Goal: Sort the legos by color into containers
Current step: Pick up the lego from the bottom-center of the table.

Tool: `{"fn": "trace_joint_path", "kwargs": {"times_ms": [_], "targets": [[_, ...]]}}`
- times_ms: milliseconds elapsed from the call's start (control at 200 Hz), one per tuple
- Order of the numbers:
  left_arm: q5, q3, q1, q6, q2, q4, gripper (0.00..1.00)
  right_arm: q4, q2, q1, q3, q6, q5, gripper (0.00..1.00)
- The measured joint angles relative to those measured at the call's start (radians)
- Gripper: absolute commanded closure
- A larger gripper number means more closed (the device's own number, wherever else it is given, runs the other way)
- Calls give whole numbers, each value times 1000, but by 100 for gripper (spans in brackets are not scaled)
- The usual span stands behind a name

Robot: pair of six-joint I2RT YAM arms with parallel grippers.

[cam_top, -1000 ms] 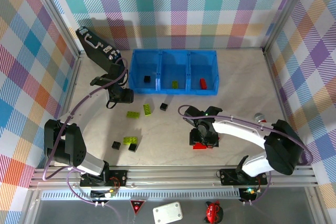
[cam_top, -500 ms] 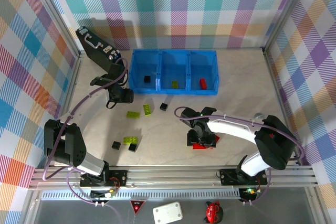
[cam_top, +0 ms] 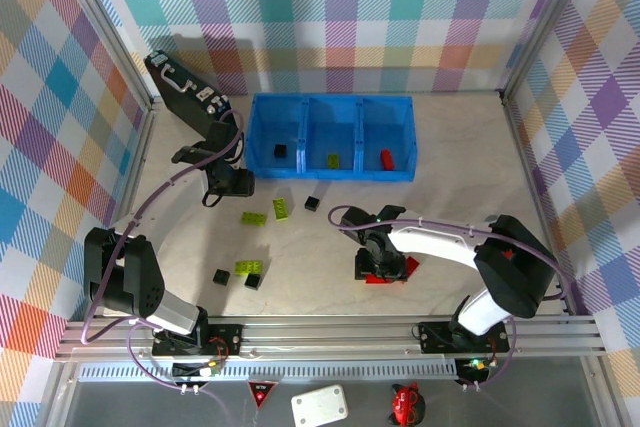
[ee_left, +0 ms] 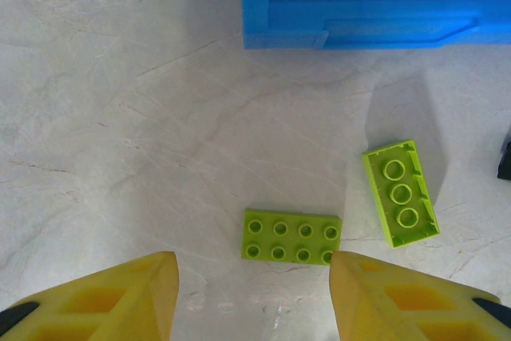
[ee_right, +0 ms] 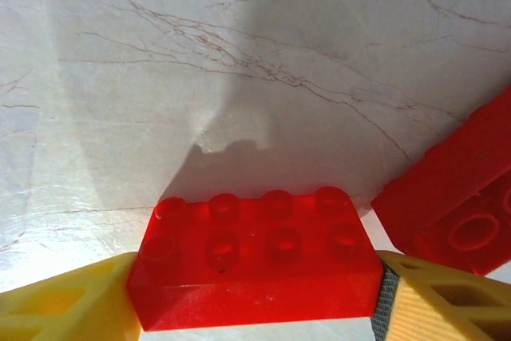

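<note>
Nearest the bases, a red brick [ee_right: 255,265] is pinched end to end by the right gripper [ee_right: 255,289]. It is flat on the table [cam_top: 450,167] and not lifted yet, so it's counted as gripped, not carried. A second red brick [ee_right: 455,205] is seen just beside it. On the near left, a loose lime brick [cam_top: 249,267] and two black bricks [cam_top: 220,275] are left lying close together. Further out, the left gripper [ee_left: 252,273] is held partly open with nothing in it, over a flat lime brick [ee_left: 291,237]. A tilted lime brick [ee_left: 401,193] and a lone black brick [cam_top: 312,203] are found nearby. At the far end, the blue tray [cam_top: 330,98] is loaded with one brick per compartment: black left, lime middle, red right. About a quarter is reckoned done, with eight left to be sorted
</note>
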Motion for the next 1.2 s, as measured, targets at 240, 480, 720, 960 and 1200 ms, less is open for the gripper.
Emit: {"fn": "trace_joint_path", "kwargs": {"times_ms": [240, 480, 720, 960, 1200], "targets": [[1, 0, 0, 0, 0, 0, 47, -3, 0, 1, 3, 0, 0, 34], [0, 0, 0, 0, 0, 0, 47, -6, 9, 4, 19, -5, 1, 35], [0, 0, 0, 0, 0, 0, 47, -26, 15, 6, 84, -32, 14, 35], [0, 0, 0, 3, 0, 0, 47, -80, 17, -19, 151, -86, 58, 35], [0, 0, 0, 3, 0, -1, 47, -109, 30, -118, 237, -173, 81, 35]]}}
